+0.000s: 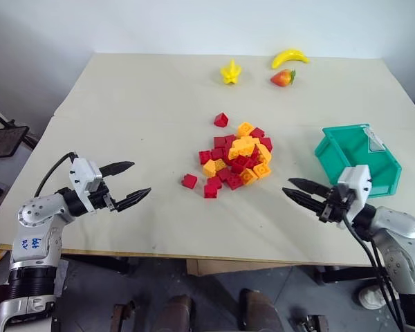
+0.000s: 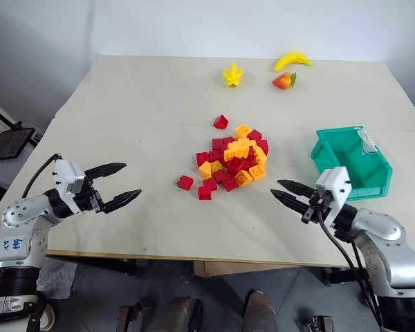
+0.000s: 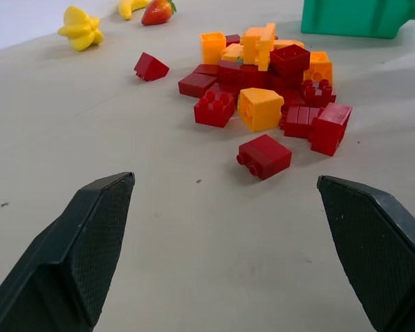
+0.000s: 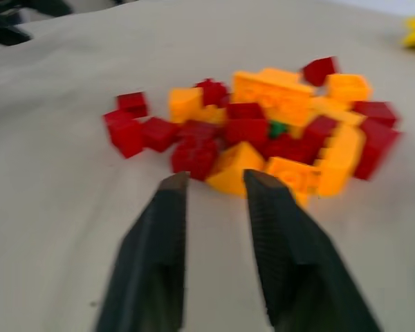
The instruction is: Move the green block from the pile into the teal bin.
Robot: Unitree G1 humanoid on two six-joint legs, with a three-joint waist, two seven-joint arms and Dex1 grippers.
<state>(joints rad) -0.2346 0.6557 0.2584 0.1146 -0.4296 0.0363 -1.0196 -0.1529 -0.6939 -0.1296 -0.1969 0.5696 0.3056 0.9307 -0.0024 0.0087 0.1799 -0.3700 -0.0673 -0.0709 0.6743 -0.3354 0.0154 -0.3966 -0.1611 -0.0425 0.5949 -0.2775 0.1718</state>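
Risk: green block (image 4: 278, 128) sits buried mid-pile (image 1: 236, 160), showing as a sliver; neighbours could get grabbed instead.
Right tool (image 4: 214, 181): empty, jaws narrowed, short of pile.
Left tool (image 1: 127, 182): released wide, empty.
Teal bin (image 1: 332, 149): on surface (image 1: 138, 97), no contents visible.

Two grippers are showing: the left gripper (image 1: 133, 182) and the right gripper (image 1: 295, 189). One teal bin (image 1: 353, 149) is sitting at three o'clock of one pile (image 1: 236, 159), about two dozen red and orange-yellow bricks. One green block (image 4: 278, 128) is peeking out among them. Three toy fruits are lying at twelve o'clock: one banana (image 1: 290, 57), one strawberry (image 1: 283, 77), one yellow star-shaped fruit (image 1: 230, 72).
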